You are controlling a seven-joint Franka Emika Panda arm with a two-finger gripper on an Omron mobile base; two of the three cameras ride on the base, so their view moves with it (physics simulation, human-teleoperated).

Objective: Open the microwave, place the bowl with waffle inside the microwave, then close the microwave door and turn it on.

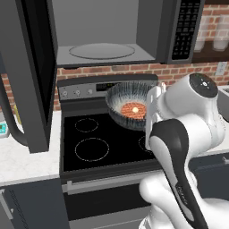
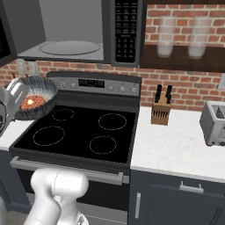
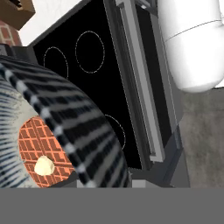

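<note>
The microwave (image 1: 103,31) hangs above the stove with its cavity showing and the glass turntable (image 1: 102,50) bare. The microwave door (image 1: 38,67) is swung wide to the left. My gripper (image 1: 153,106) is shut on the right rim of the bowl (image 1: 123,99), holding it tilted in the air over the back of the stove, below the cavity. The waffle (image 1: 134,110) lies inside with a pale dab on it. From the right, the gripper (image 2: 16,100) holds the bowl (image 2: 44,90) and waffle (image 2: 33,102) at far left. Close up, the streaked bowl rim (image 3: 65,109) and waffle (image 3: 37,140) show.
The black stove (image 1: 89,138) with its control panel (image 2: 96,84) lies under the bowl. The keypad (image 2: 125,30) forms the microwave's right strip. On the right counter stand a knife block (image 2: 161,110) and a toaster (image 2: 215,123); two glasses (image 2: 167,37) sit on a shelf.
</note>
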